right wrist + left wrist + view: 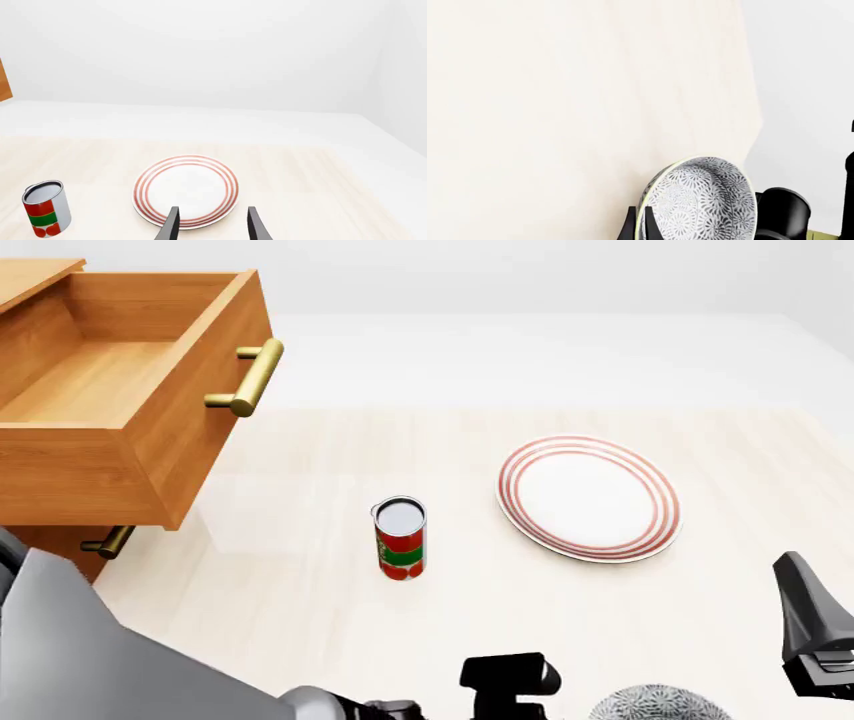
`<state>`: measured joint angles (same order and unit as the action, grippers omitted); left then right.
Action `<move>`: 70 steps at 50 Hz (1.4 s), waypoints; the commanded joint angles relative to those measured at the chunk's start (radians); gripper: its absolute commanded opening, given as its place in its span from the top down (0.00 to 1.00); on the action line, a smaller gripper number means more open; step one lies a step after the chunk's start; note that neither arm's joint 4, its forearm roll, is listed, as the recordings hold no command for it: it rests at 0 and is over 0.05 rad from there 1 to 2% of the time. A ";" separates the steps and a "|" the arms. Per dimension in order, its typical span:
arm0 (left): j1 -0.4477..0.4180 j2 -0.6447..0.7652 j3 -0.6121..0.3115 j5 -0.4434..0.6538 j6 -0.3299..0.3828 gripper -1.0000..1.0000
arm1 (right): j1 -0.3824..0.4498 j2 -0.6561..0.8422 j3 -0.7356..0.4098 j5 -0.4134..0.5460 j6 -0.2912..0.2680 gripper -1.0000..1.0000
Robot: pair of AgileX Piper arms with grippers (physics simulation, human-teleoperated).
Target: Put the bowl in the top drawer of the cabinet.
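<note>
Left wrist view: bowl (pixel 707 200), white with dense blue-grey lace pattern.

A flat white plate (pixel 589 498) with red rings near its rim lies on the pale wood-grain counter (pixel 294 580), toward the right side in the front view. Left of it, well apart, a can (pixel 400 538) stands upright; its top is silver-grey, and its label is red with a green band and what may be tomatoes printed near the bottom, though the print is too small to be sure. In the right wrist view the same plate (pixel 186 191) and can (pixel 45 208) show again on the counter (pixel 300 175), with bare surface between them. Beyond the counter's far edge the ground is plain white.
</note>
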<state>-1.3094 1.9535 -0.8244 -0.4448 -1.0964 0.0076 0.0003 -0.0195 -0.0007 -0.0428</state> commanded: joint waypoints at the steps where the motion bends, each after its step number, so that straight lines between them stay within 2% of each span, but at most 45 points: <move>1: 0.023 -0.043 -0.008 0.036 0.021 1.00 | 0.000 0.000 0.000 0.000 0.000 0.00; 54: 0.152 -0.235 -0.064 0.265 0.159 1.00 | 0.000 0.000 0.000 0.000 0.000 0.00; 70: 0.188 -0.300 -0.079 0.321 0.182 1.00 | 0.000 0.000 0.000 0.000 0.000 0.00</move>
<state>-1.1417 1.6984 -0.8878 -0.1568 -0.9308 0.0077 0.0003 -0.0195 -0.0006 -0.0428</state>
